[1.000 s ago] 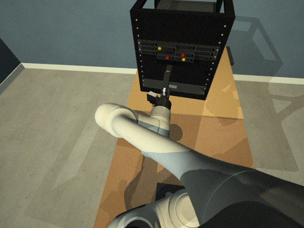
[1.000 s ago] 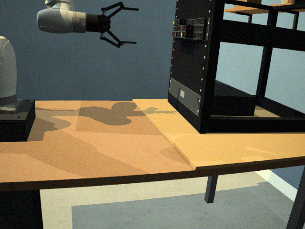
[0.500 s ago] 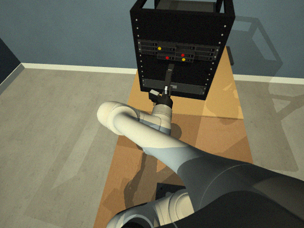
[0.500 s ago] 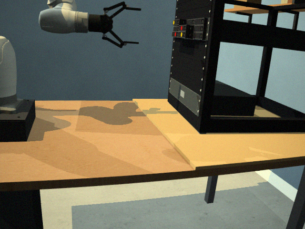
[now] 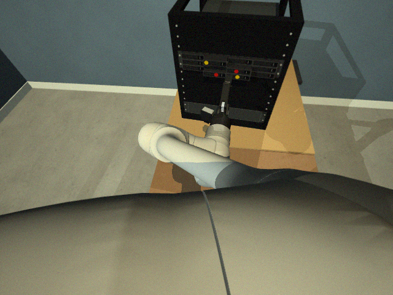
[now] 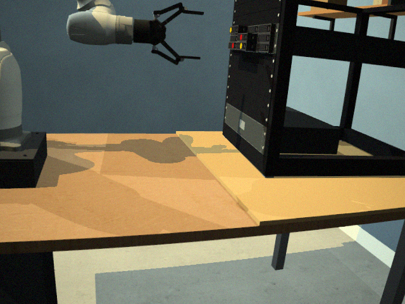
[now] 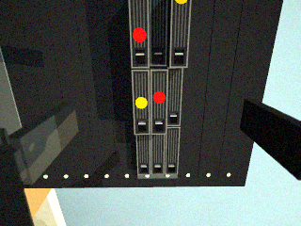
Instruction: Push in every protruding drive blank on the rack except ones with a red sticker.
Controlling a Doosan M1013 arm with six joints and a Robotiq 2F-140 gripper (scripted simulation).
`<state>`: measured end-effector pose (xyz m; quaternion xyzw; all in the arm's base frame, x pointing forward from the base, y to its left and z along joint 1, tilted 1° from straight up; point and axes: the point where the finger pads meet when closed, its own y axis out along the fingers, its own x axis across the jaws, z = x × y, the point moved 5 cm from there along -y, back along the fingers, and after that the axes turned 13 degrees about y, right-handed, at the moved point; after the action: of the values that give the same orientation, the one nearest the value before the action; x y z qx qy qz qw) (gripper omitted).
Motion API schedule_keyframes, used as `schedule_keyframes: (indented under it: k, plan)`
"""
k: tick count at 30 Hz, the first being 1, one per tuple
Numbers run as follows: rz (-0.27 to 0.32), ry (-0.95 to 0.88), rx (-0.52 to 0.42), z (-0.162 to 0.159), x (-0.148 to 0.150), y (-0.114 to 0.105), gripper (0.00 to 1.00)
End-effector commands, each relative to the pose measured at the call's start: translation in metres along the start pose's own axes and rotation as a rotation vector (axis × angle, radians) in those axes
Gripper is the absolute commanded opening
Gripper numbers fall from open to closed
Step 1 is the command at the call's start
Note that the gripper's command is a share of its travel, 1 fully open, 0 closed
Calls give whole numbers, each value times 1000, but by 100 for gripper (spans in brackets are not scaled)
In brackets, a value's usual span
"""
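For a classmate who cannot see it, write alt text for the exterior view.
A robot arm's open gripper hangs in the air, short of a black rack on a wooden table. Red and yellow stickers mark slots high on its front.
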<state>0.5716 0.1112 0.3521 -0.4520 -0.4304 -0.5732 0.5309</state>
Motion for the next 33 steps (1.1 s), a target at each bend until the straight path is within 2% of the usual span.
schedule_keyframes:
  k: [1, 9, 11, 17, 33]
  plan:
    - [-1, 4, 3, -8, 3, 25, 100]
    - [-1, 4, 3, -24, 7, 69, 100]
    - [-1, 4, 3, -24, 7, 69, 100]
    - [-1, 4, 3, -32, 9, 89, 100]
    - [-1, 4, 3, -34, 10, 94, 100]
